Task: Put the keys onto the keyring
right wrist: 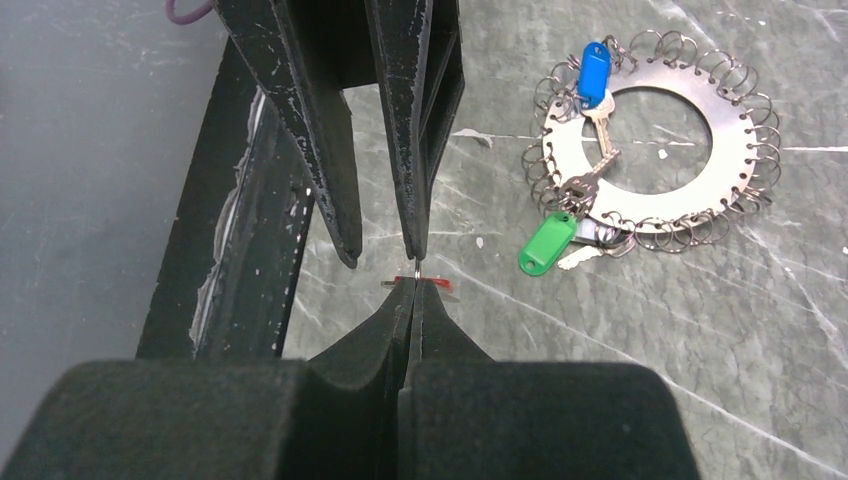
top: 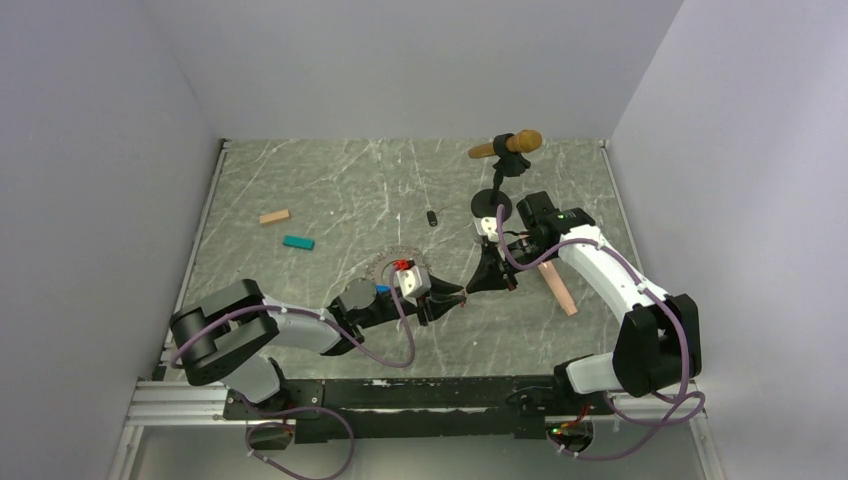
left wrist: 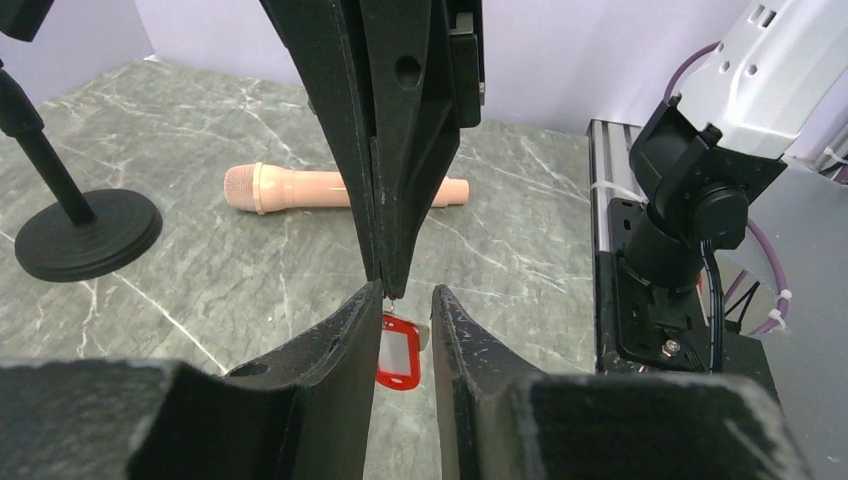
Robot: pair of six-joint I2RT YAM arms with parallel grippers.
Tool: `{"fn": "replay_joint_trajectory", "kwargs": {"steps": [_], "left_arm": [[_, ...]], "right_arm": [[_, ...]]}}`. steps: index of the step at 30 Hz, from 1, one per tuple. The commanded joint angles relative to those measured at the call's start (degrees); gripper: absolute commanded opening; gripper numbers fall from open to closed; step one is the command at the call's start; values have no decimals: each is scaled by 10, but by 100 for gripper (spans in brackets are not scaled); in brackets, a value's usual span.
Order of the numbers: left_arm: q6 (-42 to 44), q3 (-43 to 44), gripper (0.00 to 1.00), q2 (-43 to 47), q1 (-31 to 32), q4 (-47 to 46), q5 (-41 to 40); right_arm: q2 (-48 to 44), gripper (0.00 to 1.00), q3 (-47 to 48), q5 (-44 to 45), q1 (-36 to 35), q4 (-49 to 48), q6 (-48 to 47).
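The keyring (right wrist: 735, 140) is a flat metal ring edged with wire loops, lying on the table. A blue-tagged key (right wrist: 593, 72) and a green-tagged key (right wrist: 546, 245) are attached to it. In the top view the keyring (top: 385, 262) is partly hidden under my left arm. My right gripper (right wrist: 413, 283) is shut on the small ring of the red-tagged key (left wrist: 400, 350), which hangs below its tips above the table. My left gripper (left wrist: 408, 292) is open, tip to tip with the right one, and the red tag hangs between its fingers. The two meet in the top view, left gripper (top: 452, 296) and right gripper (top: 470, 290).
A pink microphone (top: 557, 285) lies on the table to the right, also visible in the left wrist view (left wrist: 345, 190). A black stand base (top: 492, 205) carries another microphone (top: 510, 145) at the back. A teal block (top: 298, 242), a tan block (top: 274, 216) and a small dark object (top: 431, 217) lie further back.
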State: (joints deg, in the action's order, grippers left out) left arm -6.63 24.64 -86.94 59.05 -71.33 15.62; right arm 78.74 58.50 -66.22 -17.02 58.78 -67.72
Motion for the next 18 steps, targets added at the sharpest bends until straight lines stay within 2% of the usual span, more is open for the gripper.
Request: {"fn": "replay_joint_trajectory", "kwargs": {"steps": [1, 18], "left_arm": [[8, 7, 31, -7, 0, -11, 7], [16, 5, 31, -16, -1, 5, -16]], "right_arm": [[-11, 0, 1, -34, -1, 9, -28], [-10, 0, 2, -36, -1, 13, -34]]}}
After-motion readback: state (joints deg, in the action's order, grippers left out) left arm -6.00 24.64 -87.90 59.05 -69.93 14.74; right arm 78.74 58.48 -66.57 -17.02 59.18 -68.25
